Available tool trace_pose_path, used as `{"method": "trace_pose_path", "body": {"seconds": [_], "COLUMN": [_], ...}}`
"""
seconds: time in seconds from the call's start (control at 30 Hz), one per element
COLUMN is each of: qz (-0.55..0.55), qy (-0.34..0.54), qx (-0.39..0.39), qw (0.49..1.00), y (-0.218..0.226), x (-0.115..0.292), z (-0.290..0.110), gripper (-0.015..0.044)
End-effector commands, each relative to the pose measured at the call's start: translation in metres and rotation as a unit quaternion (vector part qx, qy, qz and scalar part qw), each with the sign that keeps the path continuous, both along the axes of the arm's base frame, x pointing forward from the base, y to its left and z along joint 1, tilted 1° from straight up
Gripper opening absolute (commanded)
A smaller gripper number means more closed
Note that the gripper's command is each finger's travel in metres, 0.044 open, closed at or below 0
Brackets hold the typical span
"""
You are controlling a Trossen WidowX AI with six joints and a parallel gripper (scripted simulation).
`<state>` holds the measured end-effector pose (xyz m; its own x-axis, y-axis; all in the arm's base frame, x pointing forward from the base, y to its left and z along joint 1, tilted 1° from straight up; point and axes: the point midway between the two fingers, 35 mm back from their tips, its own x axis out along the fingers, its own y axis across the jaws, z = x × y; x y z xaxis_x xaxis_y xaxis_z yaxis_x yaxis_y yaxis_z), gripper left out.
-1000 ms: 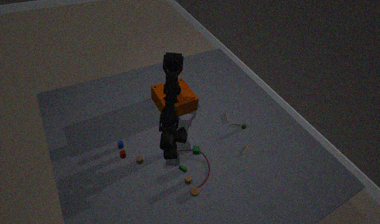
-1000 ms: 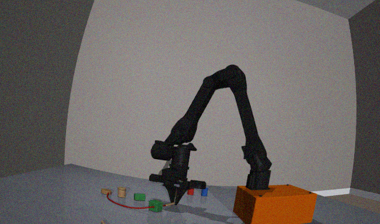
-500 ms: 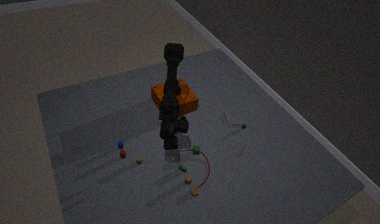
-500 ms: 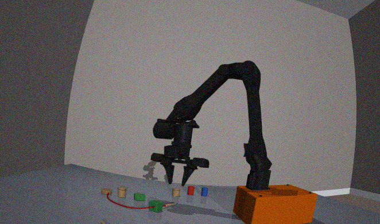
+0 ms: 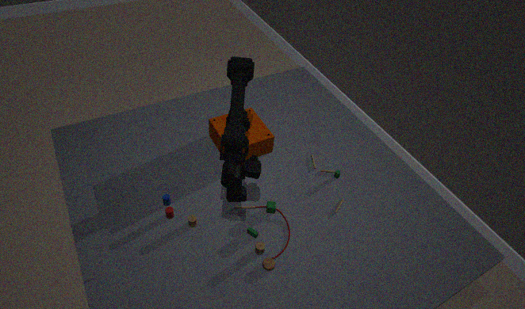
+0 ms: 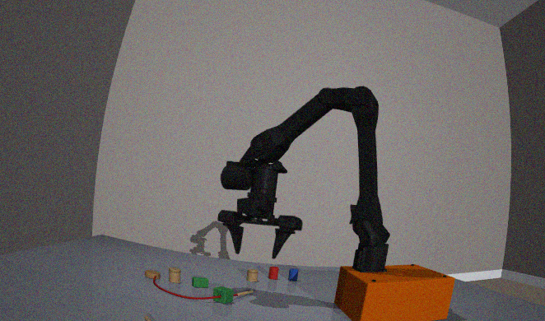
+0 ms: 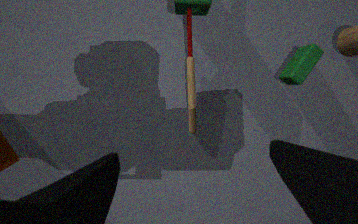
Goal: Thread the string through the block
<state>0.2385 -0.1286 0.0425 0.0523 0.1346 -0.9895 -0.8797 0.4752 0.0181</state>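
Note:
The green block (image 5: 270,207) (image 6: 223,294) (image 7: 192,6) with the hole stands on the table. The red string (image 5: 286,228) (image 6: 181,295) (image 7: 189,30) curves from the round wooden button (image 5: 269,263) (image 6: 151,274) into the block and comes out on the other side. The thin wooden stick (image 5: 246,207) (image 6: 244,293) (image 7: 190,92) lies flat on the table beyond the block, on the arm's side. My gripper (image 5: 236,196) (image 6: 257,252) (image 7: 195,154) is open wide and empty. It hangs above the stick's free end, clear of the stick.
A small green brick (image 5: 252,231) (image 6: 200,282) (image 7: 301,63) and a tan cylinder (image 5: 260,247) (image 6: 174,275) lie near the string. Another tan (image 5: 192,220), a red (image 5: 169,211) and a blue cylinder (image 5: 166,199) stand left. Loose sticks (image 5: 339,205) lie right. The orange base (image 5: 259,137) stands behind.

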Motion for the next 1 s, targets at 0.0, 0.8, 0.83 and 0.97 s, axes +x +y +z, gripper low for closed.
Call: {"method": "trace_pose_path", "body": {"seconds": [0.0, 0.8, 0.83, 0.97], "qz": [0.000, 0.000, 0.000, 0.000], "qy": [-0.003, -0.001, -0.001, -0.001], "qx": [-0.002, -0.001, -0.001, -0.001], "qw": [1.000, 1.000, 1.000, 1.000], "y": [-0.0014, -0.0002, -0.0002, -0.0002], "x": [0.0017, 0.0002, 0.0002, 0.0002], "z": [0.0067, 0.0024, 0.0024, 0.0024], "gripper": [0.0440, 0.0440, 0.0440, 0.0440]}}
